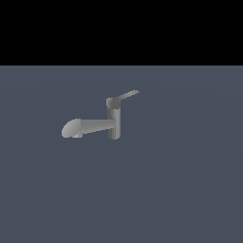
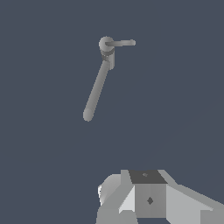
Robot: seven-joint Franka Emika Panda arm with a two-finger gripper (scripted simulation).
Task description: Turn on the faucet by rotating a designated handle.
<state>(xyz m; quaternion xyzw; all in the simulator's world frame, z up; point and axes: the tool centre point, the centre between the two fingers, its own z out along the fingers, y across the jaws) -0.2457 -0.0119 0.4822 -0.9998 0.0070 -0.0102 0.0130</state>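
On flat floor: faucet (image 1: 113,124) alone, handle (image 1: 127,95) untouched at 2 o'clock
Gripper (image 2: 144,197) well apart, fingers unseen, opening cannot be told; whole turn left

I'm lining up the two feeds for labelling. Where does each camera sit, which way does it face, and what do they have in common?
Exterior view: off the arm, looking from the side and slightly down at the faucet on the grey floor, its handle slanting toward the exterior view's right; no part of the robot shows.
Wrist view: on the wrist, high above, looking down on the faucet; part of the arm's own grey and white hardware fills the edge; fingertips not visible.
Shared: faucet, handle and floor.
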